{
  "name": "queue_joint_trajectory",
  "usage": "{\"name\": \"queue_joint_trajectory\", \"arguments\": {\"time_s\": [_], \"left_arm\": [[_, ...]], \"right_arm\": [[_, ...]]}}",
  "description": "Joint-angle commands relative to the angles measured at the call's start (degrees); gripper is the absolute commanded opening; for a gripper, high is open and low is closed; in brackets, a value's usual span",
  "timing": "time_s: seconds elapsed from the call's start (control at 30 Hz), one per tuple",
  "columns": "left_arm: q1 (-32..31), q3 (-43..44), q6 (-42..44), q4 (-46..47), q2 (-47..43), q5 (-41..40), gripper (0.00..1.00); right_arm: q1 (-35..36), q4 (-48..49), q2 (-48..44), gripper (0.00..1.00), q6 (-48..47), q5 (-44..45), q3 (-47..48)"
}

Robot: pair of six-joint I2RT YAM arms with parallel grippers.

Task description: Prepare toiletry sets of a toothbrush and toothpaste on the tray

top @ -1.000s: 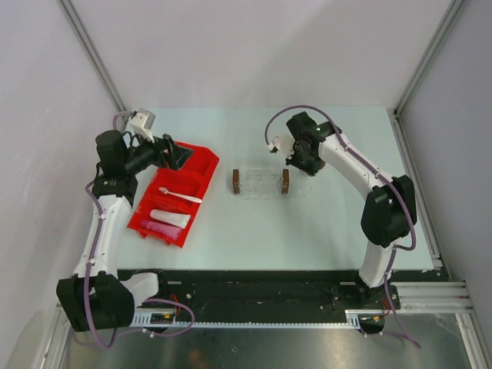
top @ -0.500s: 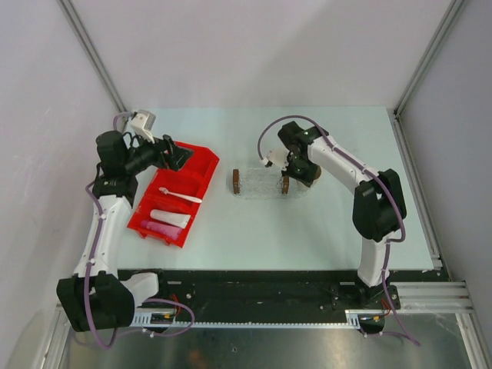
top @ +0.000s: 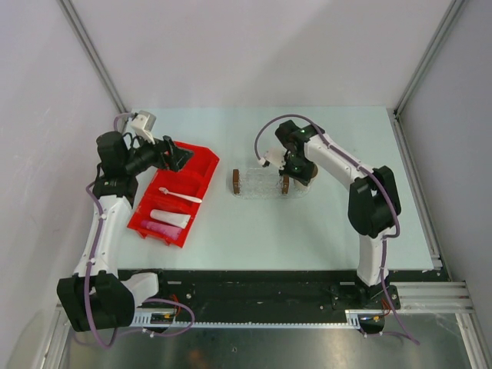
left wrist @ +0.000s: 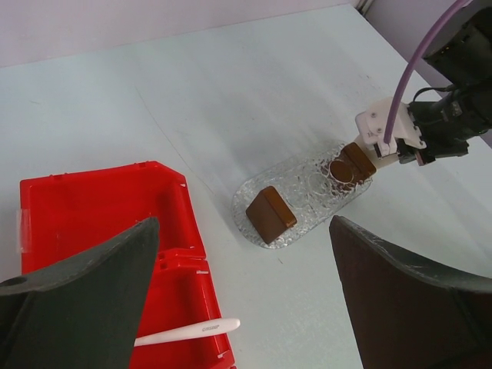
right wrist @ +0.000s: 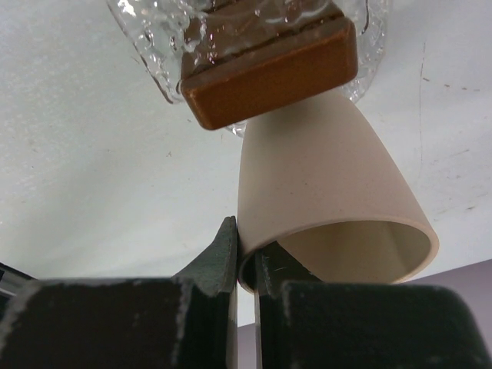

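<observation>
Left end effector (top: 178,156) hangs over the far end of the red bin (top: 201,183), jaws spread wide and grasping nothing; the left wrist view shows its two dark fingers (left wrist: 92,284) well apart with the table (top: 307,231) between them. The toothbrush (top: 181,195) lies crosswise in the bin's middle compartment. The white tube (top: 169,219) lies in the compartment nearest the arm bases, with the pink tube (top: 160,229) just beside it on the near side. The tray (top: 261,184) sits on the table to the right of the bin and apart from it, with a brown block (top: 236,181) at each short end. Right end effector (top: 290,165) is at the tray's right end, clenched on the rim of a tan cup (right wrist: 323,177); the right wrist view shows the cup wall pinched between the two fingers (right wrist: 223,257), the mouth facing the camera. The cup is tilted, and its closed end runs out of sight behind the right block (right wrist: 269,73); whether cup and tray touch cannot be determined
</observation>
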Motion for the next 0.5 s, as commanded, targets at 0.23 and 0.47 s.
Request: {"name": "queue_joint_trajectory", "arguments": {"time_s": [0.23, 0.47], "left_arm": [[0.59, -1.17, 3.11, 0.58, -1.3, 1.78, 0.96], [0.59, -1.25, 3.37, 0.58, -1.3, 2.22, 0.96]], "right_arm": [[0.33, -2.24, 1.81, 0.0, -1.89, -1.43, 4.31], [0.33, -4.71, 3.22, 0.0, -2.86, -2.49, 6.59]]}}
